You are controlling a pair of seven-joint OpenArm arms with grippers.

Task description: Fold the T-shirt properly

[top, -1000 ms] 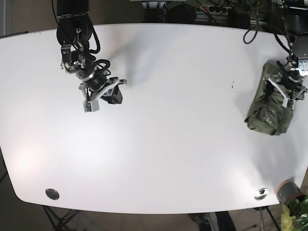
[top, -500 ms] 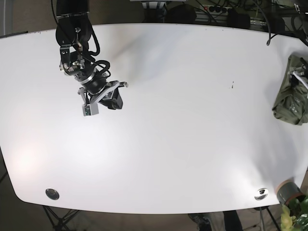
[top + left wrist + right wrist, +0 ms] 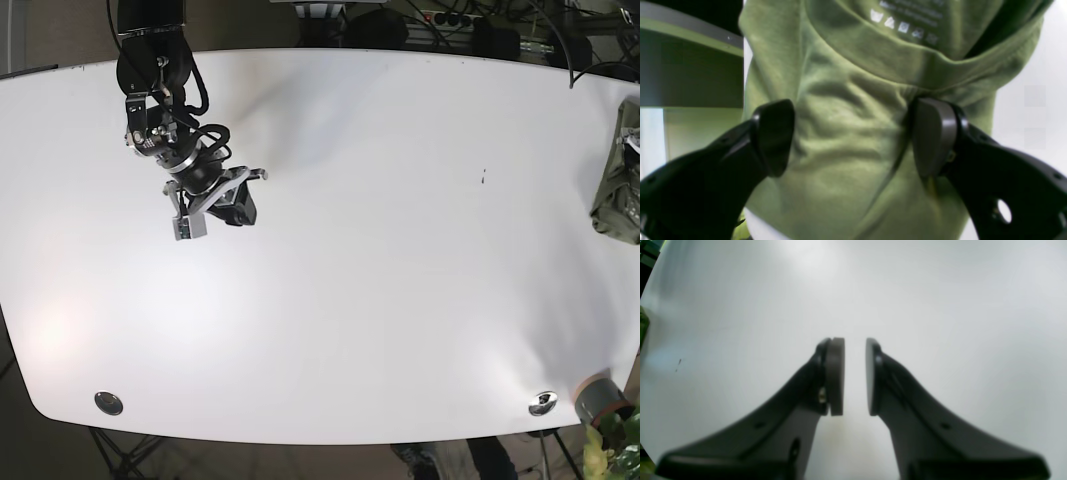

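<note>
Green T-shirt (image 3: 853, 110) bunched at the table's (image 3: 380, 300) far right edge in base view, bulging between the left gripper (image 3: 853, 136) fingers, which sit wide on either side. Whether they press it, cannot tell. Right gripper (image 3: 854, 376) narrow gap, holding nothing, over bare table.

A broad white worktop (image 3: 380, 300) with rounded corners fills the base view, glossy under soft light. Round metal fittings (image 3: 108, 403) sit near its two front corners. Black cables (image 3: 450, 25) tangle behind the far edge; a green plant (image 3: 615, 450) shows beside the front right corner
</note>
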